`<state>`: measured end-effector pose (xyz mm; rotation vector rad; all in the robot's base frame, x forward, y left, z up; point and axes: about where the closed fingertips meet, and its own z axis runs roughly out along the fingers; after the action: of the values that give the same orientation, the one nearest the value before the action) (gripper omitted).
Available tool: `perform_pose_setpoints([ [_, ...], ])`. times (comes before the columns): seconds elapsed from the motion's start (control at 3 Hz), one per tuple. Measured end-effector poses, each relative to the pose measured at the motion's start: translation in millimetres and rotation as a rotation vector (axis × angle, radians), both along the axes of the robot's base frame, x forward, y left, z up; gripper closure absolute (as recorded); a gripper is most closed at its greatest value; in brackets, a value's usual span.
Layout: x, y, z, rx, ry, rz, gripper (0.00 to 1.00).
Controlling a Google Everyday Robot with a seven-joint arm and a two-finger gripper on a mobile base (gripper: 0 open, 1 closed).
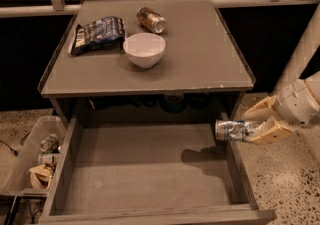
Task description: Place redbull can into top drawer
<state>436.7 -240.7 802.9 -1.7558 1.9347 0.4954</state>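
Over the top drawer's [142, 171] right wall, the tool [251, 127] half-covers the redbull can [230, 130].

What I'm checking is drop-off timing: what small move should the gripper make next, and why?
Probably a short shift toward the middle of the top drawer before release. The gripper holds the redbull can sideways, about over the drawer's right wall, with only its shiny end over the grey bottom. Released here, it might strike the wall or fall outside.

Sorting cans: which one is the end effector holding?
The silver redbull can, gripped by the end effector over the right edge of the top drawer; the golden-brown can lies on the tabletop.
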Motion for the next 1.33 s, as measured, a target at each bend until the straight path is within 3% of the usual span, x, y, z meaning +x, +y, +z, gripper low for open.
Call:
perform_pose_setpoints([
  [0.67,19,58,-59,0.075,0.044,-0.002,1.00],
  [1.0,20,87,-80,0.149,0.027,-0.043,1.00],
  [1.33,12,114,-96,0.230,-0.024,-0.075,1.00],
])
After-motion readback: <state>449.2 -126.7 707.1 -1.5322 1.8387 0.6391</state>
